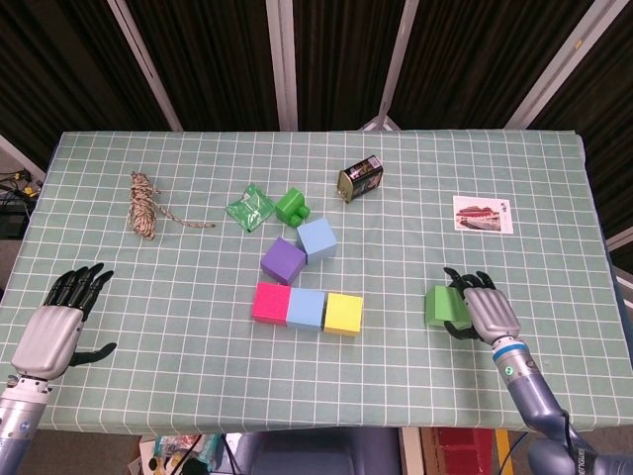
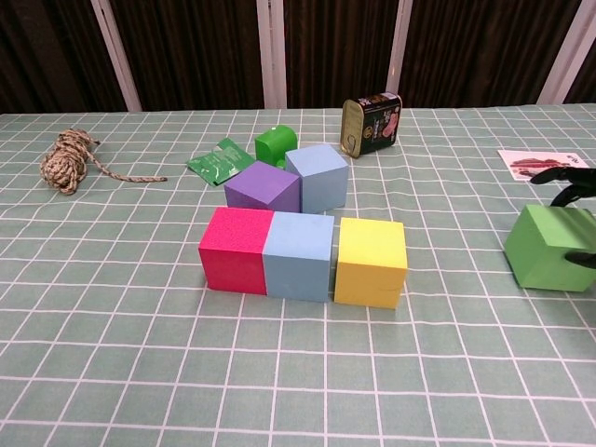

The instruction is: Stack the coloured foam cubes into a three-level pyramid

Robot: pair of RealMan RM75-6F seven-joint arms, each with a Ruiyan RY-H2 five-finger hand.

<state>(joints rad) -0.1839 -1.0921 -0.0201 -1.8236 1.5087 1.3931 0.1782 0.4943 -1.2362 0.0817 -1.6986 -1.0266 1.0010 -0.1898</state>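
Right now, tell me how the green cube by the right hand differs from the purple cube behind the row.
The green cube sits alone at the table's right side, with the right hand around it; the purple cube has no hand near it. The green cube touches no other block, while the purple cube sits against the light blue cube, just behind the pink-blue-yellow row. They differ in colour. Both look like same-sized foam cubes resting on the checked cloth.
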